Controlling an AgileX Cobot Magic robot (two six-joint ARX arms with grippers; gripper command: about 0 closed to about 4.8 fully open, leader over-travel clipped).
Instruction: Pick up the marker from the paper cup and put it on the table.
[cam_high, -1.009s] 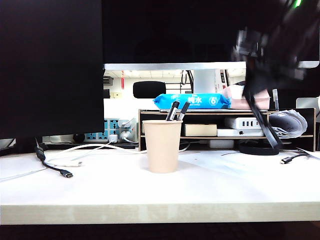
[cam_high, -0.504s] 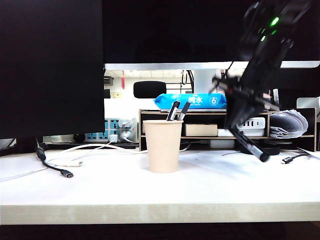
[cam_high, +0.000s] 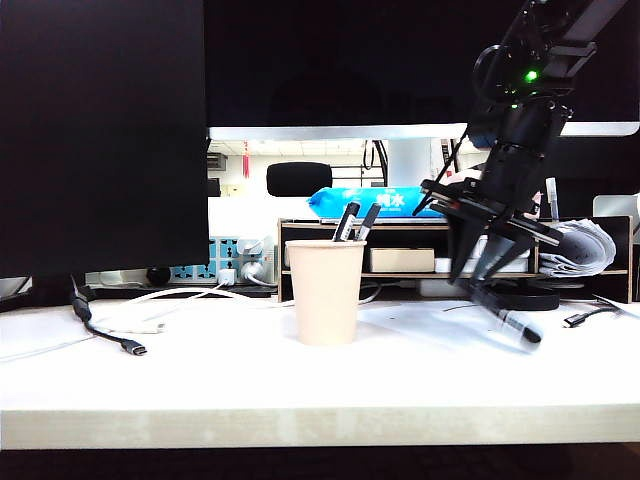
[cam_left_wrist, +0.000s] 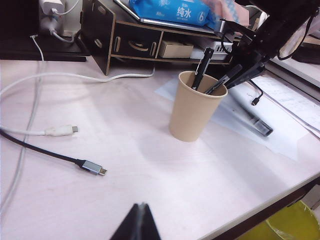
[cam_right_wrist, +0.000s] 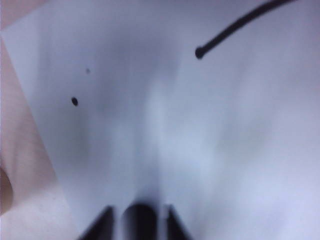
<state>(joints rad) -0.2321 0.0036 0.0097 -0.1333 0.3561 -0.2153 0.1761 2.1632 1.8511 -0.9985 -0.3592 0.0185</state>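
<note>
The table (cam_high: 200, 375) is a wide white top, bare from the middle to the front lip. The right gripper (cam_high: 490, 265) hangs low at about three o'clock from the paper cup (cam_high: 325, 290), over a white sheet (cam_left_wrist: 280, 137); its jaws are spread around the marker (cam_high: 505, 318), whose lower end rests on or just above the sheet, tilted, so whether anything grips it I cannot tell. The left gripper (cam_left_wrist: 137, 225) sits back near the front edge, well apart from the cup, fingers pressed together on nothing. The marker looks light, stiff and smooth, so likely to roll; the mid-barrel is the place to hold it. Room is open toward six o'clock, while a shelf riser (cam_high: 420, 250) crowds twelve o'clock. Two other pens (cam_high: 355, 222) stand in the cup.
</note>
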